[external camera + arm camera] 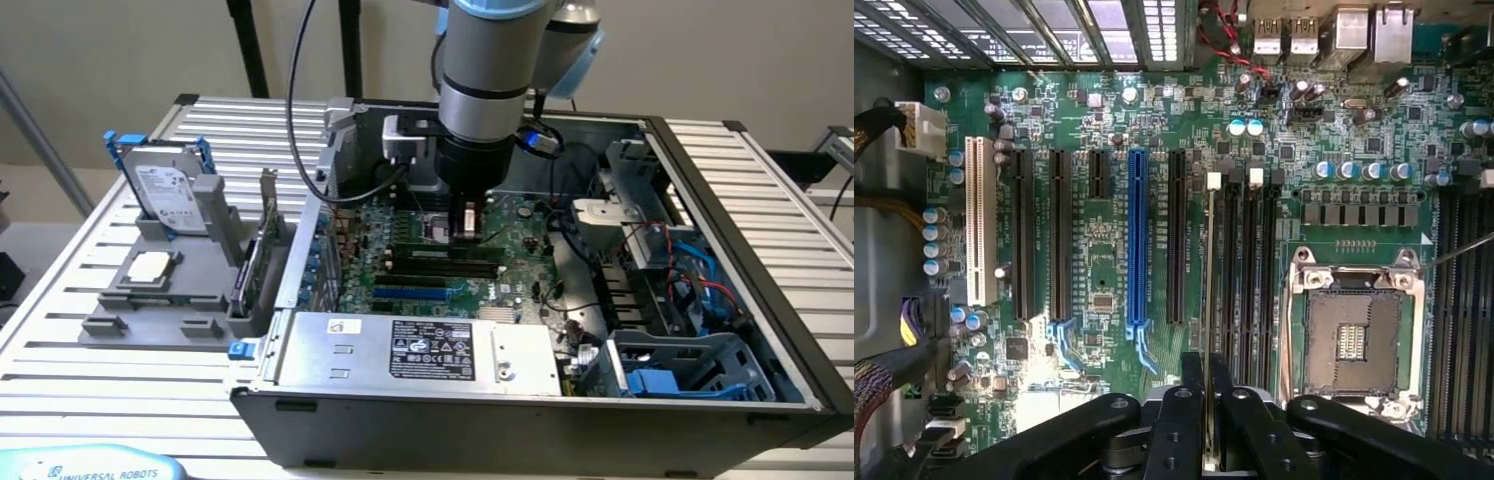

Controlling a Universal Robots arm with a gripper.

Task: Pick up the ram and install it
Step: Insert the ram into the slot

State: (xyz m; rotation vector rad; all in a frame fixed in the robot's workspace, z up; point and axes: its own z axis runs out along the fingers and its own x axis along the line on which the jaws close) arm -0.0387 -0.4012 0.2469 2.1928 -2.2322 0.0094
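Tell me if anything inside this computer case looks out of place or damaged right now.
Nothing looks damaged or askew. The gripper is shut on the ram, held edge-on above the memory slots on the motherboard. The CPU socket has no processor in it, and a hard drive stands outside the case on a grey holder.

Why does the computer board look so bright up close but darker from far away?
In the wrist view the motherboard is brightly lit and sharp, while the pincer at the edge looks dark. In the exterior view the case walls and the arm shade the board, so it looks dimmer.
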